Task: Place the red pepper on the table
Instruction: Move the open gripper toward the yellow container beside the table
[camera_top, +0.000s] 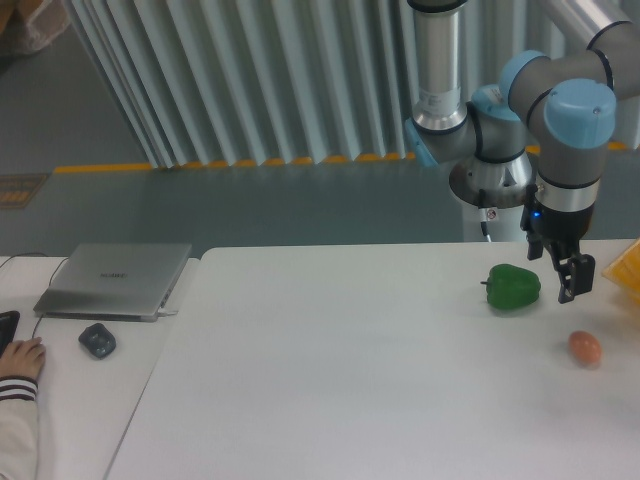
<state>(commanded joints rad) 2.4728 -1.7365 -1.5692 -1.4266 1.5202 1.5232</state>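
Wide white table (350, 380), matte and flat, filling the lower frame and cut off at the bottom and right edges. To its left, touching or nearly so, a smaller white desk (90, 400) carrying a closed grey laptop (115, 280), a dark mouse (97, 341) just in front of it, and a person's hand (20, 357) at the desk's left edge, sleeve cut by the frame. Behind both, grey floor with a yellow stripe (200, 164) running along the foot of a pale ribbed curtain (250, 80).

No sight of the red pepper anywhere in this view, so cannot tell its place, its heading or its long axis.

Near the table's far right corner, a green pepper (514, 287) lying on its side, stem toward the left. Closer to the front and nearer the right edge, a small orange-brown egg (586, 347), well apart from the green pepper. At the right edge, a sliver of something yellow (625, 268), mostly out of frame and hard to name.

Grey and blue arm (570, 110) reaching down over the far right corner, gripper (567, 280) hanging just right of the green pepper, above the surface. Fingers (570, 288) dark, small and seen side-on: spread open.
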